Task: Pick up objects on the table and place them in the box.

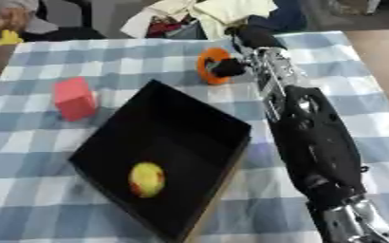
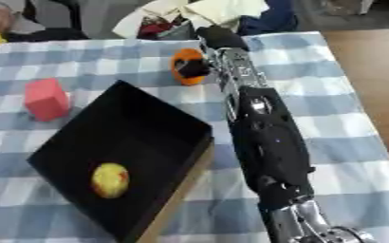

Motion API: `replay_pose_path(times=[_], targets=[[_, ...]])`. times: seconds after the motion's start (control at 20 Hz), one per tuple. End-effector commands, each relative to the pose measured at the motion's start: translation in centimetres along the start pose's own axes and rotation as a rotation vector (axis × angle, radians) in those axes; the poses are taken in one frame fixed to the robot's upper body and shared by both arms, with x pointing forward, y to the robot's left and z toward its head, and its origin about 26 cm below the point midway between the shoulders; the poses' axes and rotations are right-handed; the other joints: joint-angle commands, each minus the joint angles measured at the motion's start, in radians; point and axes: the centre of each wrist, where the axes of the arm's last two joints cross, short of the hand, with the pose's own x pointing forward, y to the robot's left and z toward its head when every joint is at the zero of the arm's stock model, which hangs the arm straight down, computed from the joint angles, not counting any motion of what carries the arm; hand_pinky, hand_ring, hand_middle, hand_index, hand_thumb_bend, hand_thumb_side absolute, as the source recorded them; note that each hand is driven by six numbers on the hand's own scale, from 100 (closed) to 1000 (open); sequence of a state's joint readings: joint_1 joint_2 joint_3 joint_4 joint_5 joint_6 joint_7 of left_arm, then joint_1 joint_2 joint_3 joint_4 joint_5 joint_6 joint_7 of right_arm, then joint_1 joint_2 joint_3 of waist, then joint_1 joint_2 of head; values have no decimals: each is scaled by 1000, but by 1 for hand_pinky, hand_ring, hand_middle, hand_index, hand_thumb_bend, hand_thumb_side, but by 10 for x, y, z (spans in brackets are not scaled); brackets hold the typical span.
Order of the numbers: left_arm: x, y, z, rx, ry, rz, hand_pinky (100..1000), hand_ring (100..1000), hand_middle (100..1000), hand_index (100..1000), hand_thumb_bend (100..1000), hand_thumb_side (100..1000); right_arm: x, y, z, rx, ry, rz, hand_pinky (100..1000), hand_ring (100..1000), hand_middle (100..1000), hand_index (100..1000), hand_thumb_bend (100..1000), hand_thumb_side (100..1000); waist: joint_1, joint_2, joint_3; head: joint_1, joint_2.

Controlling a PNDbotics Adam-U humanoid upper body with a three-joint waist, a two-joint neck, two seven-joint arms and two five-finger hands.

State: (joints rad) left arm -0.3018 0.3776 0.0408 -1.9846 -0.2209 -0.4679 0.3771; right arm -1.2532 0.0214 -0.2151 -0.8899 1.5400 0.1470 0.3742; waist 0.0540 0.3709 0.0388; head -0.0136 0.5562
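Right hand [image 1: 231, 68] reaches far across the bench [image 1: 356, 118]; fingers are open at the orange ring [image 1: 208, 64], beyond the black box [image 1: 164, 147]. Recommend lifting clear of the rim before releasing inside, beside the yellow ball [image 1: 146, 179].

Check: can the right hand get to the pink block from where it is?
Probably not directly. The right hand is open at the orange ring beyond the box. The pink block lies left of the box, so the arm would need to cross it.
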Motion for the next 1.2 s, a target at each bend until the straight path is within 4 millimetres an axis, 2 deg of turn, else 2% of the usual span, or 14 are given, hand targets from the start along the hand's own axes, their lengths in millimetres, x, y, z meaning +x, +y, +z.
replay_pose_path(times=[0.05, 0.55, 0.8, 0.95, 1.2], targets=[[4, 1, -7, -4, -29, 5, 503, 733, 671, 787, 160, 897, 4, -11, 0, -23, 4, 12, 873, 866, 821, 959, 269, 600, 4, -18, 4, -5, -14], [4, 0, -7, -8, -28, 11, 502, 734, 672, 786, 159, 897, 12, 4, 0, 23, -26, 36, 854, 855, 796, 925, 202, 624, 4, -17, 11, -6, -19], [4, -1, -7, -11, -31, 20, 501, 735, 672, 785, 159, 898, 14, 10, 1, 27, -12, 35, 851, 854, 794, 924, 226, 617, 4, -15, 18, -9, -26], [5, -3, -8, -16, -32, 27, 500, 735, 672, 785, 159, 899, 13, 12, 1, 0, 18, 57, 840, 849, 780, 898, 267, 592, 4, -13, 24, -13, -32], [5, -4, -9, -20, -37, 36, 500, 735, 672, 785, 158, 898, 11, 20, 2, -46, 72, 89, 814, 828, 726, 839, 280, 563, 5, -9, 33, -20, -41]])
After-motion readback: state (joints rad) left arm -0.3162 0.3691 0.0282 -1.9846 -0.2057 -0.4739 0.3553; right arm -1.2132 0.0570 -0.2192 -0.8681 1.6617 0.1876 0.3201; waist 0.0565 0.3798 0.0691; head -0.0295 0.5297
